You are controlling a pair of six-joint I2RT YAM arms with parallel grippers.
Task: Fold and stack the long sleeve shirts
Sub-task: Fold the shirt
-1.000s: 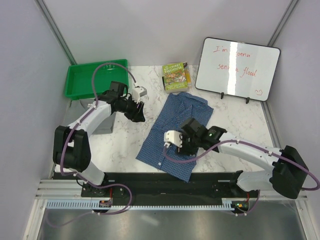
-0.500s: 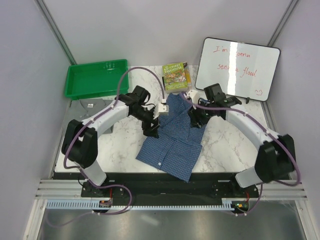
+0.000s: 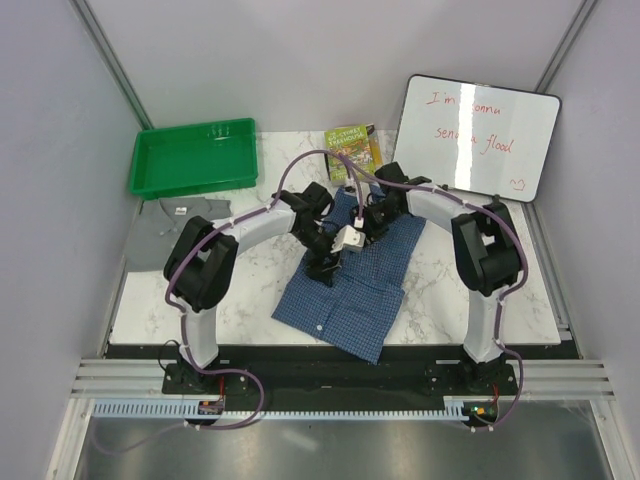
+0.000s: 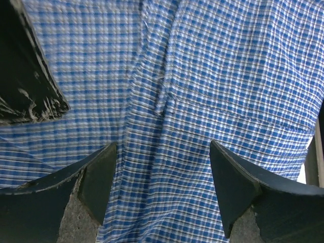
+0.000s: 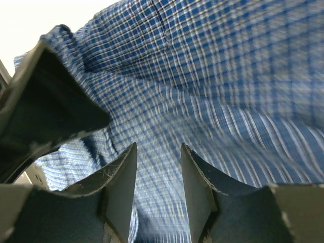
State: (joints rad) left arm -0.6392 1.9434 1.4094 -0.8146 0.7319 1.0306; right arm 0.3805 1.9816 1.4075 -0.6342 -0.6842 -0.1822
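Lying flat at the middle of the white marbled table (image 3: 240, 290), the blue collared cloth shirt with a fine dark check and white buttons (image 3: 345, 300) runs from near the front edge up toward the far side, its top end under the two arms. Both arms reach in over that far end from either side and meet close together above the cloth. The left gripper (image 4: 163, 147) is released: in its wrist view the two dark fingers (image 4: 98, 177) stand wide apart, with checked fabric and a seam running up between them and nothing clamped. The right gripper (image 5: 158, 149) hangs just over the same shirt with its jaws only narrowly apart; blurred checked cloth fills the gap, and I cannot tell whether a fold is pinched there or the cloth merely lies beneath. The plain grey cloth shirt (image 3: 165, 228) lies spread at the left edge of the table, well apart from the blue one and just in front of the green rectangular plastic tray (image 3: 145, 165) in the far left corner. A small green-covered book (image 3: 352, 152) lies beyond the blue shirt, and a white dry-erase board with red handwriting (image 3: 475, 135) stands tilted at the far right.
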